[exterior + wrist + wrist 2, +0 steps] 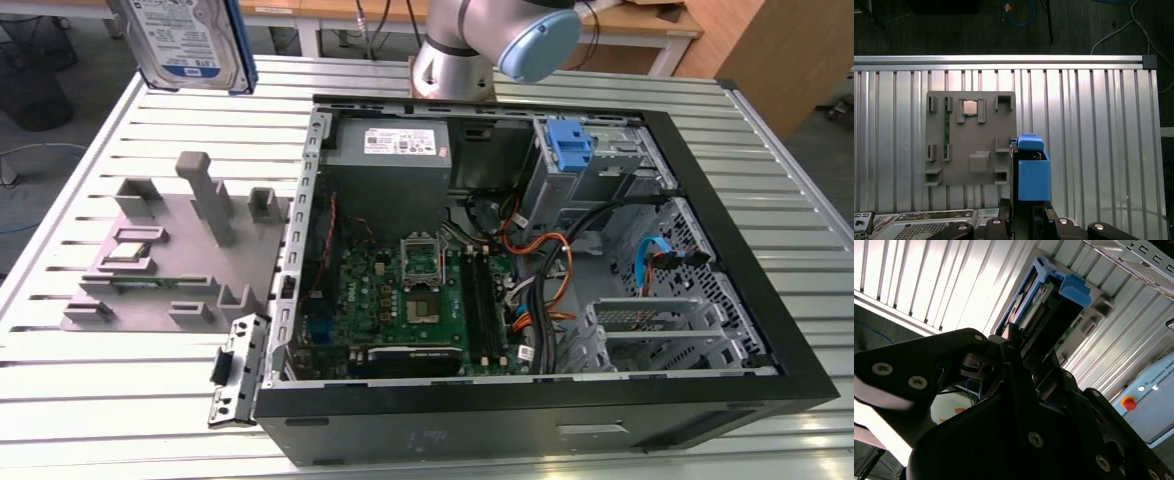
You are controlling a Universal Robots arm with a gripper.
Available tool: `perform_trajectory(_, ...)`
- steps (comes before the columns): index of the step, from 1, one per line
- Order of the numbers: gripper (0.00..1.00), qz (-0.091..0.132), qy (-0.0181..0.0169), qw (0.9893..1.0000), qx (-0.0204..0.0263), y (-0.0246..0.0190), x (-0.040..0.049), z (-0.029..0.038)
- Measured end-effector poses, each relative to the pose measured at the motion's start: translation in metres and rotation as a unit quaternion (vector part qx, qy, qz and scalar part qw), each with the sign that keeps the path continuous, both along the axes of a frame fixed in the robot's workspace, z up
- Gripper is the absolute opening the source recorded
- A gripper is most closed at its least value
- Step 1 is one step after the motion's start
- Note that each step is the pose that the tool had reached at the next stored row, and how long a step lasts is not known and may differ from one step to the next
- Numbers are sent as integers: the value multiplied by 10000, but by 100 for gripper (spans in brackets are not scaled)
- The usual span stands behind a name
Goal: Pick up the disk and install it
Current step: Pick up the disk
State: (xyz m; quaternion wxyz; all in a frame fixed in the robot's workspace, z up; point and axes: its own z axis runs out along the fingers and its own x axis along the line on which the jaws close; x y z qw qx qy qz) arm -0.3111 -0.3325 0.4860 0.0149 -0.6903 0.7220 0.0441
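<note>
the flat silver hard drive with blue plastic rails, the disk (pixel 187 45), is cut off by the top edge of the exterior view, so its upper part lies past the frame. the grey and pale-blue robot arm (pixel 497 45) is cut by the same edge. in the second wrist view the black gripper (pixel 1031 347) covers the near half of the disk, leaving 1 blue end and the connector edge. in the first wrist view the disk stands edge-on, its broad faces unseen and its lower end hidden behind the gripper. the grey metal computer case (pixel 914 222) is cut by that view's bottom edge. the small parts seated in the grey plastic fixture block (pixel 160 260) are too small to tell.
</note>
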Motion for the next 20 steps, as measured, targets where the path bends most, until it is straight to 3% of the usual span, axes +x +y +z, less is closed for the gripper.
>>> perform_trajectory(20, 35, 0, 0, 10000, 1, 0, 262, 0)
